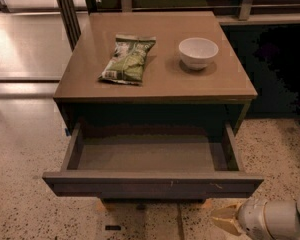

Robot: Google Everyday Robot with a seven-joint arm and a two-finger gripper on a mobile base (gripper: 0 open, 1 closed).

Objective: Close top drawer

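The top drawer stands pulled far out of the brown cabinet. Its dark grey flat front has small pale scratches at centre and right. The shallow grey box inside holds nothing. My gripper is at the bottom right, below and in front of the drawer front's right end, its pale tips pointing left. It is apart from the drawer front.
On the cabinet top lie a green snack bag and a white bowl. Speckled floor surrounds the cabinet. A dark unit stands at the right, a metal post at the back left.
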